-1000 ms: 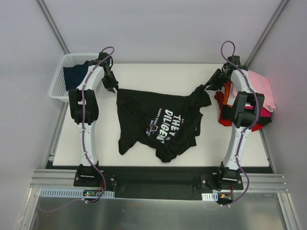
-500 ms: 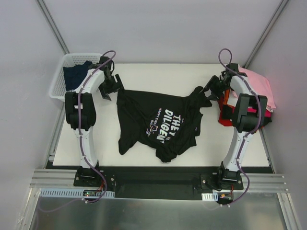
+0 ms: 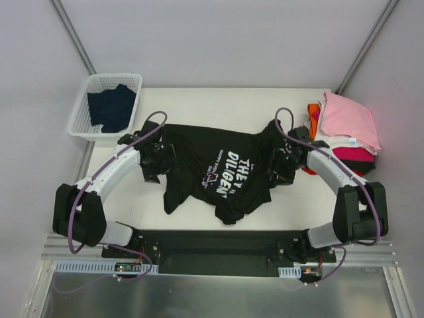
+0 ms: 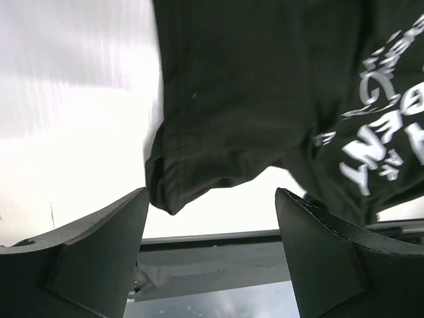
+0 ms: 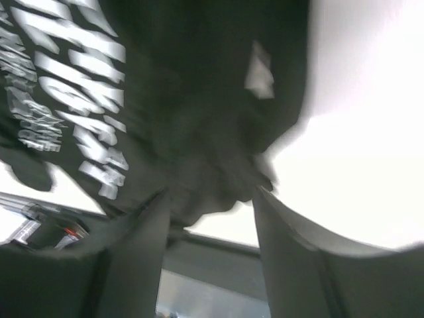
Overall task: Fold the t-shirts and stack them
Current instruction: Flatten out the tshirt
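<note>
Black tee point(image 3: 218, 165) lies crumpled and unfolded just ahead of both jaws. The left gripper point(image 4: 211, 199) gapes wide and the right gripper point(image 5: 211, 195) is parted, both holding nothing. Pink-topped stack point(image 3: 348, 122) looks done, and the navy tee point(image 3: 111, 109) in the basket point(image 3: 116, 76) is left.

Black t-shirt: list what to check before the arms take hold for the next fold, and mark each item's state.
1. Is the left gripper open: ok, jaws wide apart, nothing held.
2. Is the right gripper open: ok, jaws apart, though that view is blurred.
3. Does the black t-shirt lie flat: not ok, it is rumpled, the near hem bunched and the lettering askew.
4. Cloth ahead of the left jaws: ok, a shirt corner lies just beyond the gap.
5. Which part of the shirt the right jaws face: cannot tell, too blurred.
6. Is the folded pile apart from the shirt: ok, it sits at the far right.
</note>
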{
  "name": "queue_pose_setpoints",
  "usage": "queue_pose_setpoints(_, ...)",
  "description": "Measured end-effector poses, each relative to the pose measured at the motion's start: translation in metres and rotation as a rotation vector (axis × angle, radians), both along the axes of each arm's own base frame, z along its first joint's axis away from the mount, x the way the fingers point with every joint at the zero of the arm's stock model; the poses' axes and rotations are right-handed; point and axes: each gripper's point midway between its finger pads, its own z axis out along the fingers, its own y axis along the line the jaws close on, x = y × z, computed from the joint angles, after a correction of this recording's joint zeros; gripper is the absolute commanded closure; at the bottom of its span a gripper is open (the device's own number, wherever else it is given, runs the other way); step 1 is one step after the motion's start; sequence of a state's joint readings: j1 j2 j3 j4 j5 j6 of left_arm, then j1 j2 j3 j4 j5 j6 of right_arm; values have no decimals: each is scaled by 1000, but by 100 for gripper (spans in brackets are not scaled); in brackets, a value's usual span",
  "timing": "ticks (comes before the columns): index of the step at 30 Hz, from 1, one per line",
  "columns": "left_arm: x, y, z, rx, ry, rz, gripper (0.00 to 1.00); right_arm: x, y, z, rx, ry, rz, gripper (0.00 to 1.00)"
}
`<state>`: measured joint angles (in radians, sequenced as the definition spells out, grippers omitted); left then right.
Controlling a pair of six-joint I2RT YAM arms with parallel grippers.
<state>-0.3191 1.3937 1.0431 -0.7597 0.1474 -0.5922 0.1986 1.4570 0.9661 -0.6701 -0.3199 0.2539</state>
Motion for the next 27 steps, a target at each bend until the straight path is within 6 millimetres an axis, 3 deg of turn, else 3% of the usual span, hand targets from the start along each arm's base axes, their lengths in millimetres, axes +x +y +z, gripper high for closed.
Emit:
queue_pose_setpoints(4, -25, 7, -17, 7, 46, 2, 23, -43, -12, -32, -31, 102, -17, 45)
queue_pose_setpoints(7, -31, 5, -24, -13, 62, 7, 23, -60, -15, -44, -43, 150, -23, 45)
queue_pose_setpoints(12, -31, -3, -32, -56, 67, 16, 24, -53, -13, -47, -33, 122, -31, 46)
queue_pose_setpoints(17, -18, -15, -42, -101, 70, 14, 24, -46, -10, -51, -25, 109, -35, 50)
queue_pose_setpoints(22, -14, -23, -62, -132, 104, 4, 26, -44, 1, -57, -22, 131, -14, 64)
queue_pose_setpoints(24, -15, -26, -69, -141, 120, 3, 29, -44, 9, -57, -20, 133, 6, 75)
queue_pose_setpoints(27, -14, -28, -72, -153, 128, 4, 45, -44, 20, -56, -14, 127, 34, 93)
